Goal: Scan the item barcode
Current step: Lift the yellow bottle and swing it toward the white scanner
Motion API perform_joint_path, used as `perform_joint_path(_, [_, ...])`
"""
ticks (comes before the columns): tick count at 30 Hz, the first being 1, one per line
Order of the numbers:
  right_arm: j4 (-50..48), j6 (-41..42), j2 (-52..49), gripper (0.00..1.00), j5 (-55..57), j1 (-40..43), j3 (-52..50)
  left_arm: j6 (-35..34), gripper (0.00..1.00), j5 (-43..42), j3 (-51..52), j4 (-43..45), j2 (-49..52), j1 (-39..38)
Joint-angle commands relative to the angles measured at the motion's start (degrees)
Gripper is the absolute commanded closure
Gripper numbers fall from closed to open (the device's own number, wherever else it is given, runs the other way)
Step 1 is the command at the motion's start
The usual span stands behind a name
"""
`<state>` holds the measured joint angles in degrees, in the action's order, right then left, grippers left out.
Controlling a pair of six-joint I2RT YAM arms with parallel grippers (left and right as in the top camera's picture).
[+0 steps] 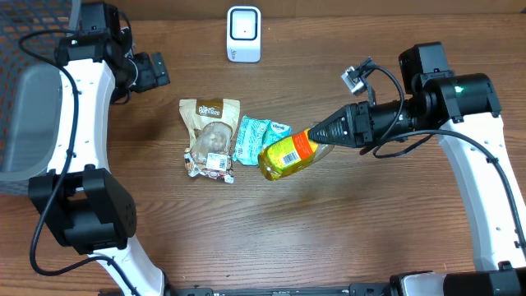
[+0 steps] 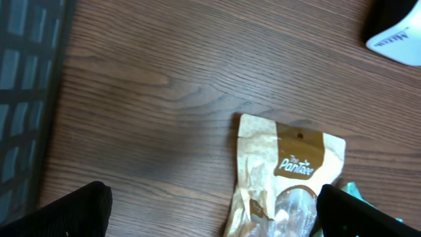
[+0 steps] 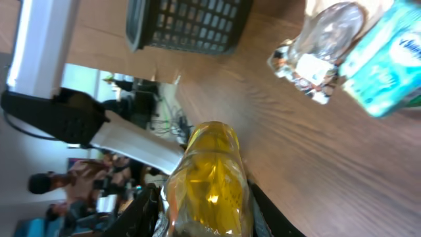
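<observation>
A clear bottle of yellow liquid (image 1: 286,156) with a yellow-orange label hangs above the table, lying sideways, base toward the left. My right gripper (image 1: 318,136) is shut on its neck end. In the right wrist view the bottle (image 3: 209,178) fills the gap between both dark fingers (image 3: 146,212). A barcode can be made out on its label. The white scanner (image 1: 244,34) stands at the back centre, well apart from the bottle. My left gripper (image 1: 154,71) is open at the back left, and in its wrist view the gripper (image 2: 214,214) holds nothing.
A brown snack pouch (image 1: 210,136) and a teal tissue pack (image 1: 255,138) lie mid-table just left of the bottle. The pouch (image 2: 283,178) lies under the left wrist, scanner corner (image 2: 398,36) at top right. A dark mesh basket (image 1: 23,115) sits at the left edge.
</observation>
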<state>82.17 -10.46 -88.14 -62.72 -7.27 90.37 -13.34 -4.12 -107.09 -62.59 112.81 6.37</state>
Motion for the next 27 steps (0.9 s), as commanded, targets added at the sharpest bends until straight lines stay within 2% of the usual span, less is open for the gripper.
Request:
perform_joint_path(1, [-2.58,0.11,0.26,0.90,4.74,-0.11,0.66,0.92,0.01,-1.29,-0.74,-0.13,-0.81,-0.44])
perform_joint_path(4, [-6.69,0.90,0.26,0.90,8.72,-0.13,0.68,0.92,0.00,-1.29,-0.74,-0.15,-0.81,-0.44])
perform_joint_path(8, [-12.50,11.06,0.26,0.90,15.23,-0.11,1.29,0.92,0.00,-1.29,-0.74,-0.15,-0.81,-0.44])
perform_joint_path(9, [-13.51,11.56,0.26,0.90,15.69,-0.11,1.86,0.92,0.00,-1.29,-0.74,-0.13,-0.81,-0.44])
perform_joint_path(12, [-15.67,12.46,0.26,0.82,14.43,-0.13,2.64,0.92,0.00,-1.29,-0.74,-0.13,-0.81,-0.44])
perform_joint_path(18, [-23.43,17.92,0.26,0.82,13.94,-0.13,4.52,0.92,0.00,-1.29,-0.74,-0.13,-0.81,-0.44])
perform_joint_path(24, [-24.87,20.52,-0.66,0.80,24.04,-0.72,15.28,0.92,0.00,-1.29,-0.74,-0.13,-0.81,-0.44])
perform_joint_path(27, [-25.53,20.46,-1.88,0.80,33.73,-3.13,21.03,0.92,0.00,-1.29,-0.74,-0.13,-0.81,-0.44])
